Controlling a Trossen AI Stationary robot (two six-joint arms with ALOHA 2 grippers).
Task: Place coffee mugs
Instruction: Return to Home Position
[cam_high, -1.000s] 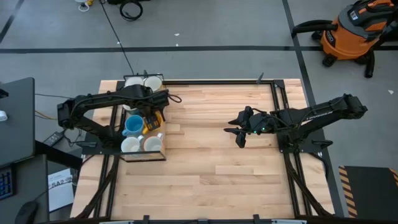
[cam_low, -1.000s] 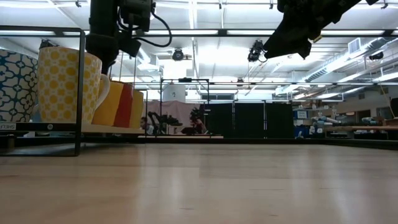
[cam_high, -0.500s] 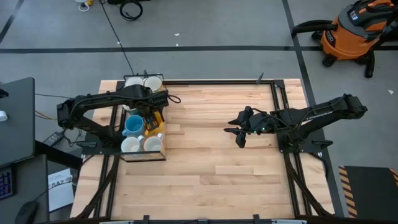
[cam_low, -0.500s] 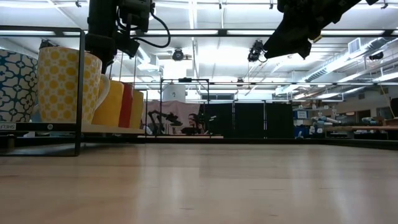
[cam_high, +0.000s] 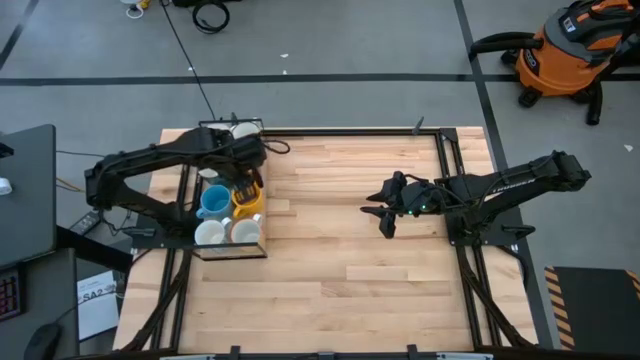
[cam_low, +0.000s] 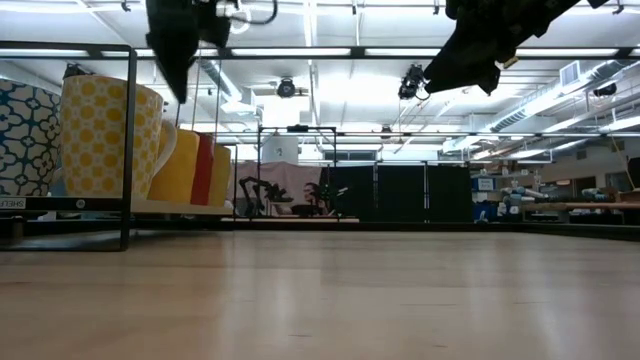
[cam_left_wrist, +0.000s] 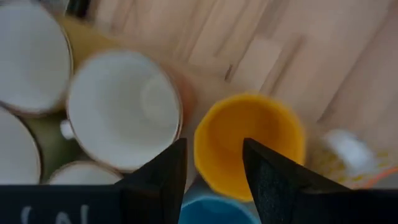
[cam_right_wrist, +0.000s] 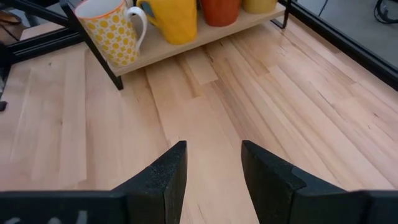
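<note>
The left arm (cam_high: 150, 162) is partly covering a white mug (cam_high: 243, 130); the patterned mug (cam_low: 22, 140) is being cropped at nine o'clock.

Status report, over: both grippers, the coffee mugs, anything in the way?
Left gripper open, empty, above the mugs on the shelf. Right gripper open, empty, over the table. Nothing seen in the way.

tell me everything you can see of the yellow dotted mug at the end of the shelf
The yellow-dotted white ceramic mug stands upright at the end of the low wooden shelf, beside its black frame post. Glossy, white inside, with a white loop handle turned toward the plain yellow mug next to it. Nothing grips it.
</note>
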